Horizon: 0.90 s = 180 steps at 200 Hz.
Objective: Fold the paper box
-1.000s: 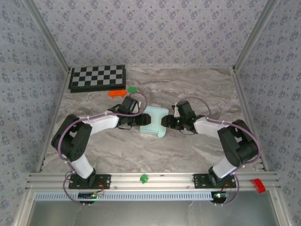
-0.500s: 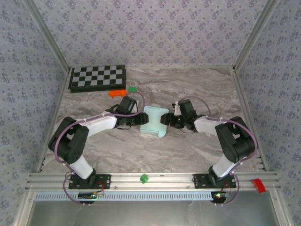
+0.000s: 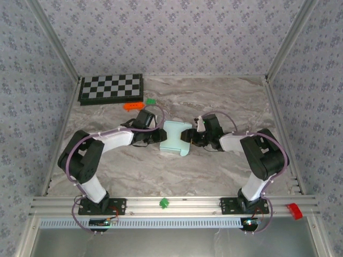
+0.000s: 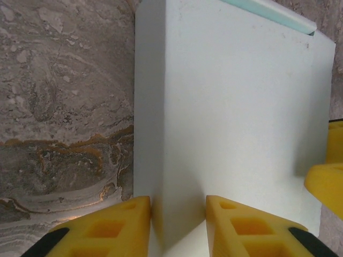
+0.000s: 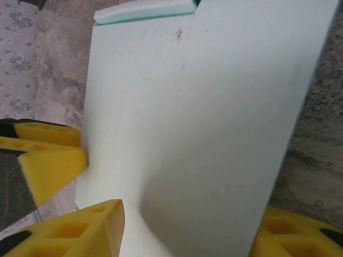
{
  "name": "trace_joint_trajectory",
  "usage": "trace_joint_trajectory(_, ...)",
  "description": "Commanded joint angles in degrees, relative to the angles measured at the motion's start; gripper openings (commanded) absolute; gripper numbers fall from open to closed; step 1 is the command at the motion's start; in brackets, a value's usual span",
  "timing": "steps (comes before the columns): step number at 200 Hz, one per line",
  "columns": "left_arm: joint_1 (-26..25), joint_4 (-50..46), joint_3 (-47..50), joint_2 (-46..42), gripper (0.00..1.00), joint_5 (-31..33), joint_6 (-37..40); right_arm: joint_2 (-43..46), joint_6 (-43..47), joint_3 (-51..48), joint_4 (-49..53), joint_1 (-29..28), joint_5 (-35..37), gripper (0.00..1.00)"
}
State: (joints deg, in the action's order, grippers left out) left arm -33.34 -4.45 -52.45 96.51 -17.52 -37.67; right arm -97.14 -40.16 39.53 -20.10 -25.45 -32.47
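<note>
One second on, left end effector (image 3: 162, 136) has narrowed around paper box (image 3: 176, 138).

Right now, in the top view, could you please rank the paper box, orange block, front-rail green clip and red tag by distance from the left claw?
Left claw:
1. paper box, beside it.
2. orange block, back left.
3. green clip, on the front rail.
4. red tag, rail's right end.
</note>
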Motion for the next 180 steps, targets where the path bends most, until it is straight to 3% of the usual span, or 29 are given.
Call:
trace_joint_trajectory(1,0.32,0.9,-1.38,0.86,0.29,-0.72,-0.71,-0.59,-1.05,-0.65,-3.06,0.33,-2.62,0.53)
trace_joint_trajectory(46,0.3,4.31,-0.29,1.66,0.28,-2.52,-1.98,1.62,-1.28,-0.67,-3.96,-0.03,-3.2,0.52)
trace_joint_trajectory(105,0.26,9.42,0.51,2.69,0.34,-6.4,-3.85,9.5,2.53,1.17,4.72,-0.33,0.9,0.52)
trace_joint_trajectory(180,0.19,18.71,1.76,5.82,0.38,-11.11,-7.54,11.27,6.57,7.17,13.67,-2.33,2.82,0.53)
